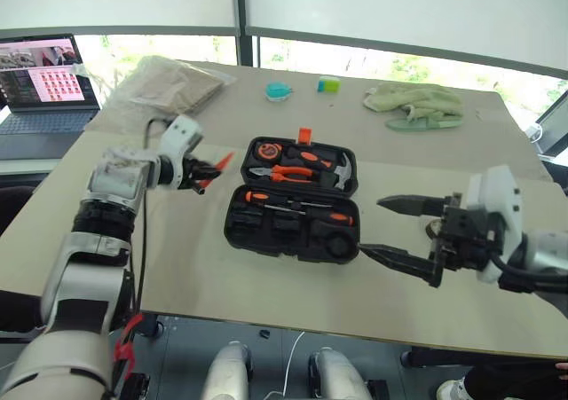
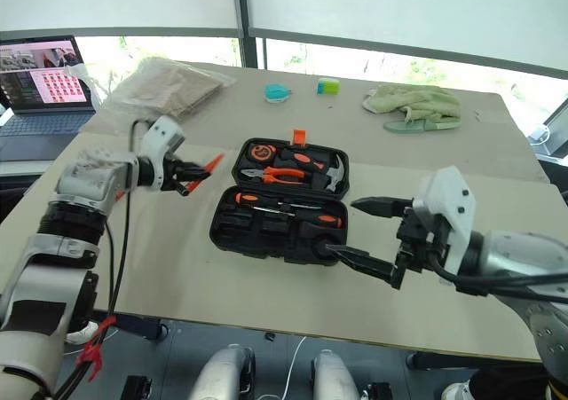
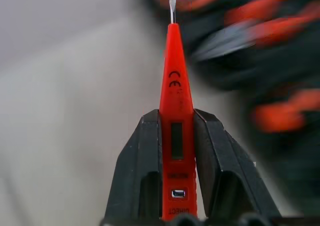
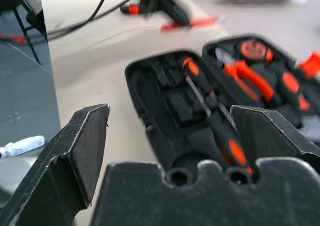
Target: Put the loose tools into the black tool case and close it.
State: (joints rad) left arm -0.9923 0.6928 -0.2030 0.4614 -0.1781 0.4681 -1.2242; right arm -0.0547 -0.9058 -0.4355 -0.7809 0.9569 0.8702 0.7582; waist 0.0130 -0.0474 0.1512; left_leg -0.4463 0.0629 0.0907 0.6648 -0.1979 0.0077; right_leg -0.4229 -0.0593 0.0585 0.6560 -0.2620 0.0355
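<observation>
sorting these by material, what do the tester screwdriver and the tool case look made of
Tester screwdriver: glossy orange plastic body, by its smooth moulded look and printed marks, with a bare metal flat tip. Tool case: matte black plastic, likely moulded, judging by the rounded corners and shaped slots inside.

You have one open tool case (image 1: 293, 207) holding two screwdrivers (image 1: 297, 210), one pair of pliers (image 1: 291, 172) and one hammer (image 1: 335, 171). You count one tester screwdriver (image 3: 176, 116), one laptop (image 1: 44, 85), one clear bag (image 1: 169, 85) and one cloth (image 1: 415, 103).
</observation>
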